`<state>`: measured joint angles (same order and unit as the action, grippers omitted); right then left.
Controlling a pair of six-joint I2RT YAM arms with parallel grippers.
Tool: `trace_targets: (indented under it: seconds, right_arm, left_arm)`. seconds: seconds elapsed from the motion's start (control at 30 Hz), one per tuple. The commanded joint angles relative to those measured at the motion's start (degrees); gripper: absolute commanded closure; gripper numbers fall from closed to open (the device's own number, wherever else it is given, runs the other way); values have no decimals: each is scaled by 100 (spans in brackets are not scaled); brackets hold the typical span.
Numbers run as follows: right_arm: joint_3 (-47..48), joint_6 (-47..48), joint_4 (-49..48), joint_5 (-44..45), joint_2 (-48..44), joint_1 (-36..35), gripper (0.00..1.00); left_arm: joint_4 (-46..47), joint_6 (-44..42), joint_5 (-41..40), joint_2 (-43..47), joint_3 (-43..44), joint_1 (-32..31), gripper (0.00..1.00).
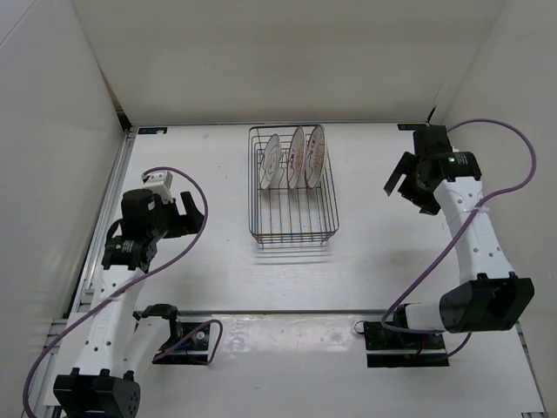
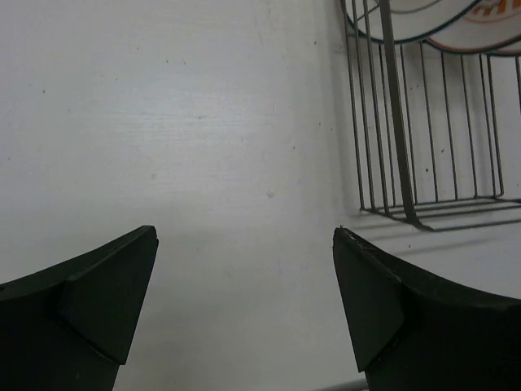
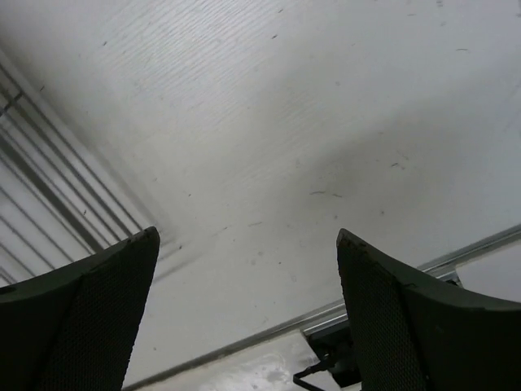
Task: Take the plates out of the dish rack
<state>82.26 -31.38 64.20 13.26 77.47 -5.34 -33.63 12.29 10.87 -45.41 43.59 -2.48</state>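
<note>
Three white plates point(image 1: 294, 157) stand on edge in the dark wire rack point(image 1: 293, 237). My left gripper point(image 2: 244, 235) and right gripper point(image 3: 247, 235) are spread wide, holding nothing.

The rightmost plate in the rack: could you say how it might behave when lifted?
The rightmost plate looks rigid and smooth, so probably slippery when pinched at its thin rim. Standing on edge in the dish rack, it could roll or tip once freed.
</note>
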Motion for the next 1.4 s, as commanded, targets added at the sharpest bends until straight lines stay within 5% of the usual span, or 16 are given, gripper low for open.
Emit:
trace_targets:
  seconds: [0.0, 0.07, 0.2, 0.27, 0.3, 0.37, 0.43, 0.5, 0.53, 0.57, 0.7, 1.17, 1.37]
  right_arm:
    - [221, -880, 372, 1194, -92, -2, 10]
    - [229, -1028, 496, 1748, 21, 51, 10]
    - [850, -351, 259, 850, 565, 69, 10]
    - [1186, -29, -273, 181, 812, 69, 10]
    - [1239, 95, -512, -771, 831, 34, 10]
    - [891, 18, -1692, -1497, 647, -45, 10]
    - [1428, -123, -2350, -1703, 961, -212, 10]
    - [2255, 278, -1477, -1608, 2073, -563, 10]
    - [3643, 377, -1220, -1355, 2383, -669, 10]
    - [4048, 508, -930, -1065, 2639, -983, 10]
    - [5544, 940, -997, 96, 3862, -1381, 10]
    - [4755, 1362, -1358, 950, 4162, -2084, 14]
    - [4852, 1301, -1253, 1364, 4653, -2304, 24]
  left_arm:
    - [-1926, -279, -50, 6, 789, -33, 1]
    - [-2112, -664, -41, 93, 1044, -42, 1]
    - [-2314, -738, -436, 252, 1090, -42, 1]
    - [-2779, -117, -1286, 296, 1081, -25, 1]
    - [-3077, 1531, -2621, 357, 1038, -24, 1]
    - [-3814, 2407, -3151, 392, 888, 19, 1]
    - [-3356, 1138, -2420, 602, 748, 81, 1]
    - [-3168, 1073, -1968, 874, 607, 72, 1]
    - [-3089, 1065, -1714, 971, 537, 81, 1]
    - [-2923, 1021, -1564, 1138, 467, 81, 1]
    - [-2781, 1345, -1149, 1490, -51, 72, 1]
    - [-2720, 1179, -938, 1262, -149, 20, 1]
    - [-2790, 1266, -929, 1333, -255, -95, 1]
